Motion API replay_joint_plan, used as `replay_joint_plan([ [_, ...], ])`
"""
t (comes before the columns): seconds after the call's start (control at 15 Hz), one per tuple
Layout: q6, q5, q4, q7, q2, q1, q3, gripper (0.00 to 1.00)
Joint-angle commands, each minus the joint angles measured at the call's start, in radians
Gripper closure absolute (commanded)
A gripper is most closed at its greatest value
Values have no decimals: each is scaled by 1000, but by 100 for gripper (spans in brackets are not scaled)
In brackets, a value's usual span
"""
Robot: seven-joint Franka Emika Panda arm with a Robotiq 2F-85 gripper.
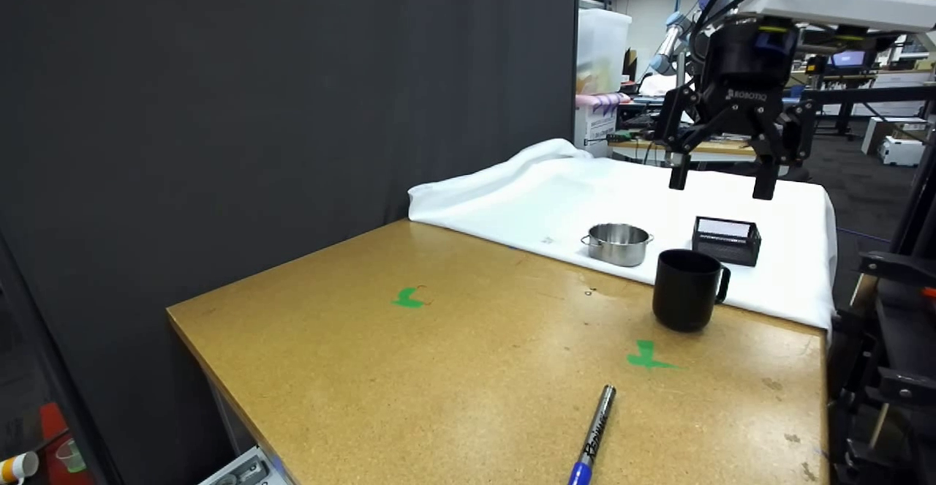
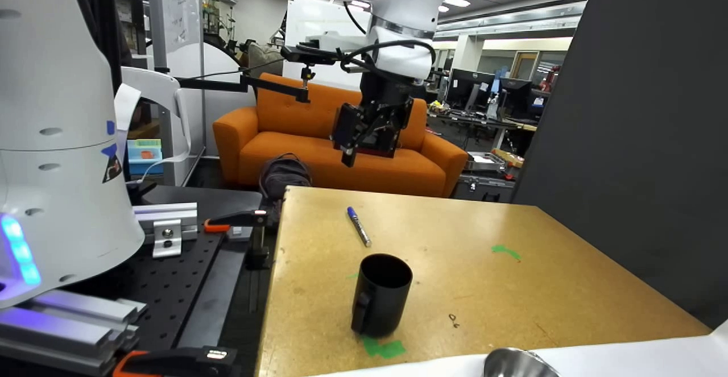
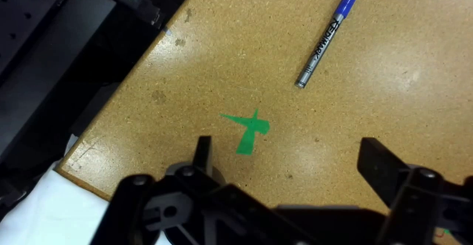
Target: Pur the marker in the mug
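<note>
The marker point(image 1: 598, 430), silver with a blue cap, lies flat on the wooden table; its cap is cut off by the frame edge there. It shows whole in an exterior view point(image 2: 359, 227) and in the wrist view point(image 3: 327, 40), at the upper right. The black mug point(image 1: 684, 291) stands upright on the table near the white cloth, apart from the marker; it also shows in an exterior view point(image 2: 382, 294). I cannot make it out in the wrist view. My gripper point(image 1: 722, 183) is open and empty, high above the table; its fingers frame bare wood in the wrist view point(image 3: 286, 141).
A metal dish point(image 1: 618, 245) and a black box with a white label point(image 1: 726, 242) sit on the white cloth point(image 1: 556, 192) beside the mug. Green tape point(image 3: 251, 128) marks the wooden table point(image 1: 329, 368). A dark curtain point(image 1: 292, 104) borders one side. Clamps point(image 2: 236, 220) hold the robot's base side.
</note>
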Motion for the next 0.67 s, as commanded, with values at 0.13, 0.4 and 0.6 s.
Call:
replay_joint_plan([
  [0.13, -3, -2, 2, 2, -4, -2, -6, 0],
  [0.4, 19, 102, 19, 23, 83, 39, 7, 0],
  [0.6, 26, 245, 38, -4, 171, 80, 29, 0],
])
